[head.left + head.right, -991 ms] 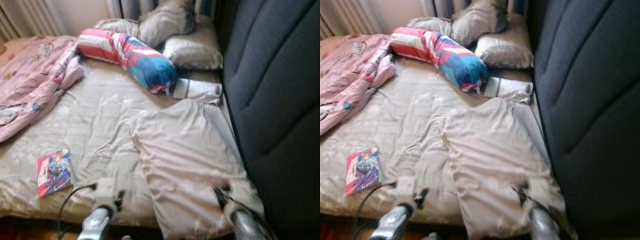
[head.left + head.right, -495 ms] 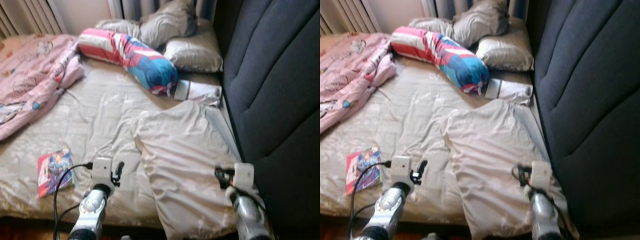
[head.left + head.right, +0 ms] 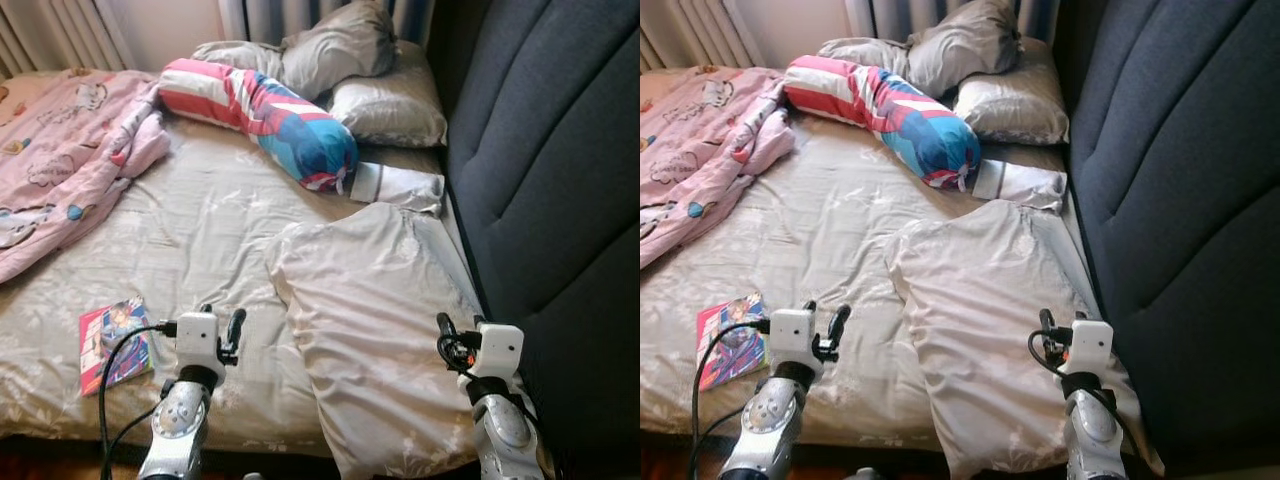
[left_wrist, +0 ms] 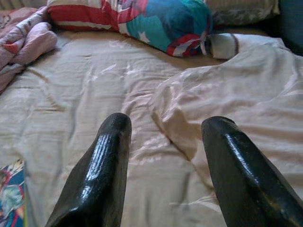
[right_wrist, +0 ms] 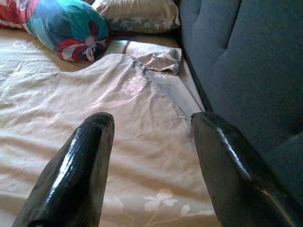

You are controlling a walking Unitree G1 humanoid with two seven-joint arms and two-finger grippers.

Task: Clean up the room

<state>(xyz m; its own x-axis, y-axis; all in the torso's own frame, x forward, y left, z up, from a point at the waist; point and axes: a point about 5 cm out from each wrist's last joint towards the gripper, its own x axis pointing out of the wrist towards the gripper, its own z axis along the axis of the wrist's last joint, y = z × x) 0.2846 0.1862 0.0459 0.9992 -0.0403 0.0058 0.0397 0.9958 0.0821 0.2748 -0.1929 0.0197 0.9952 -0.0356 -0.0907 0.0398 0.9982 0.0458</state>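
- Pink patterned blanket (image 3: 60,170) is lying crumpled across the far left part of the bed (image 3: 200,230), its edge resting on the beige sheet.
- Lying flat near the bed's front left edge is a colourful comic book (image 3: 112,343), just beside the left arm's black cable.
- Hovering well above the sheet just right of the book is the left end effector (image 3: 222,335), with its 2 black fingers (image 4: 102,165) spread wide and gripping nothing.
- Stretching diagonally across the head of the bed is a long bolster (image 3: 262,118) in red, white and blue, its knotted end pointing toward the middle.
- Sitting behind the bolster are 2 grey-beige pillows (image 3: 385,105), one propped on the other.
- Spreading over the right half of the bed is a loose beige cover (image 3: 375,320), with a small folded white cloth (image 3: 395,186) lying just beyond its far corner.
- Hanging over the cover's front right corner is the right end effector (image 3: 447,340), its fingers (image 5: 75,175) also standing wide apart and empty.
- Rising along the right side is a dark blue padded headboard (image 3: 550,180), close against the bed.
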